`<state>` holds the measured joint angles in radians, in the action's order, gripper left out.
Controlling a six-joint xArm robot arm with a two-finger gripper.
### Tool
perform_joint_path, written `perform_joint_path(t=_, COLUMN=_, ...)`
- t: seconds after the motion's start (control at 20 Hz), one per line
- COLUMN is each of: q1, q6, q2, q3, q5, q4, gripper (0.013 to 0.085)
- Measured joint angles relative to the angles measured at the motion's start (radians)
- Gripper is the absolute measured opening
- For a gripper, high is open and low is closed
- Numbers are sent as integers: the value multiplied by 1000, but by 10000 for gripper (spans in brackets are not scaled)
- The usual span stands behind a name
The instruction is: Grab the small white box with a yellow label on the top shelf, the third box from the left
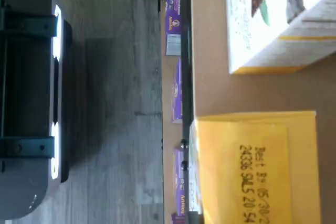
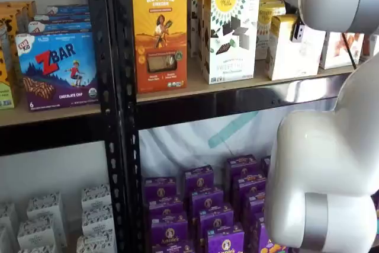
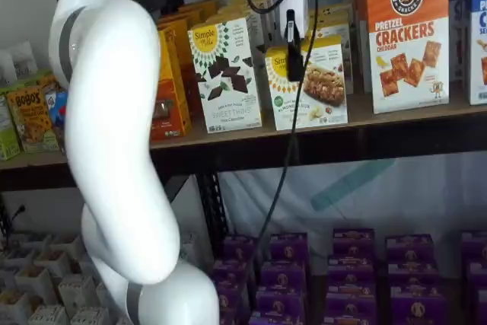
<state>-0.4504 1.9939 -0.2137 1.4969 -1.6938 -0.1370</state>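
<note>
The small white box (image 3: 313, 89) with a round yellow logo and a yellow top stands on the top shelf (image 3: 411, 118), to the right of a taller white Simple Mills box (image 3: 225, 74). It shows in both shelf views (image 2: 294, 48). My gripper (image 3: 294, 68) hangs from above, right in front of the box's upper left part. Its black fingers show as one dark strip with no gap, so I cannot tell if it is open. In the wrist view the box's yellow top (image 1: 257, 166) with a date stamp lies just beneath, on the tan shelf board (image 1: 210, 90).
An orange Revival box (image 2: 159, 28) stands left of the taller box (image 2: 230, 31). Orange pretzel cracker boxes (image 3: 407, 36) stand to the right. Purple boxes (image 3: 342, 264) fill the shelf below. My white arm (image 3: 122, 150) blocks the left of one shelf view and the right of the other (image 2: 331, 164).
</note>
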Motion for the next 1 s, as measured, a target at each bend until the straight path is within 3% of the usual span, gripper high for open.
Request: perform_joint_path(t=1.0, q1=-19, q6=21, q2=-306, q3=-283, q5=-54, q4=36, gripper=330)
